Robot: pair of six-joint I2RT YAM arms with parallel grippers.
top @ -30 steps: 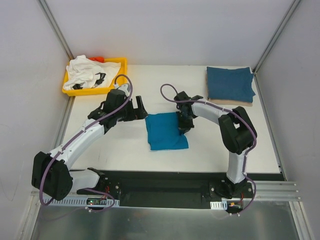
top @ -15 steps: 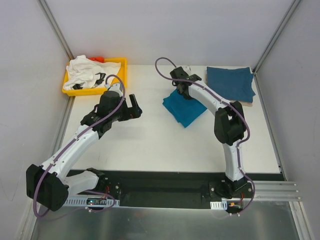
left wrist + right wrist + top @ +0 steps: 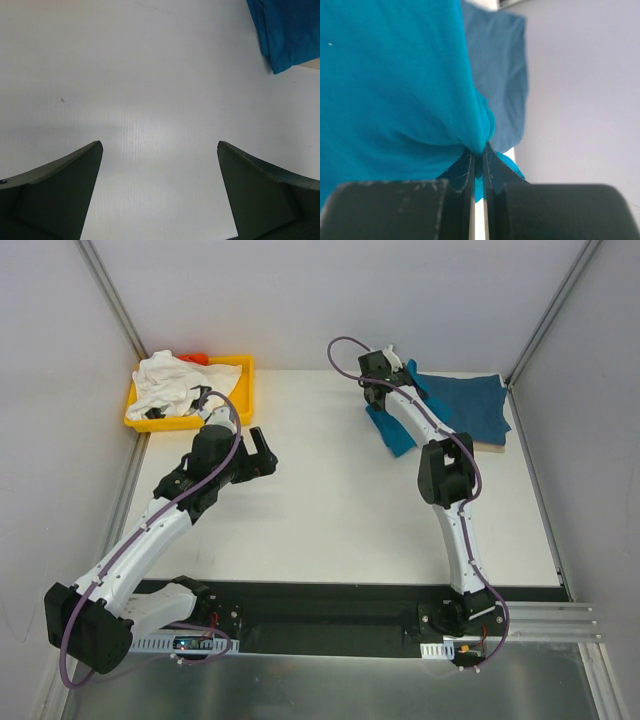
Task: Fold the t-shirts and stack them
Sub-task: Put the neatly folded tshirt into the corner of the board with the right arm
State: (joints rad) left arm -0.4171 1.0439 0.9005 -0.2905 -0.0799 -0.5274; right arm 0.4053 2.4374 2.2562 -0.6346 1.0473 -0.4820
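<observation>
This looks like the stacking step: the right claw (image 3: 378,375), pinching the teal shirt (image 3: 392,432) at upper right, next needs to lay it flat on the dark blue shirt (image 3: 468,405), while the left claw (image 3: 262,454) gapes empty.

No text, label, brand or number can be read in any view. The black marks on the white t-shirt (image 3: 170,385), in the yellow tray (image 3: 247,380) at ten o'clock, are too small to make out.

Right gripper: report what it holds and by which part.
The right gripper is shut on the teal shirt, pinching a bunched fold of cloth between its fingertips. Which edge of the shirt this is cannot be told.
</observation>
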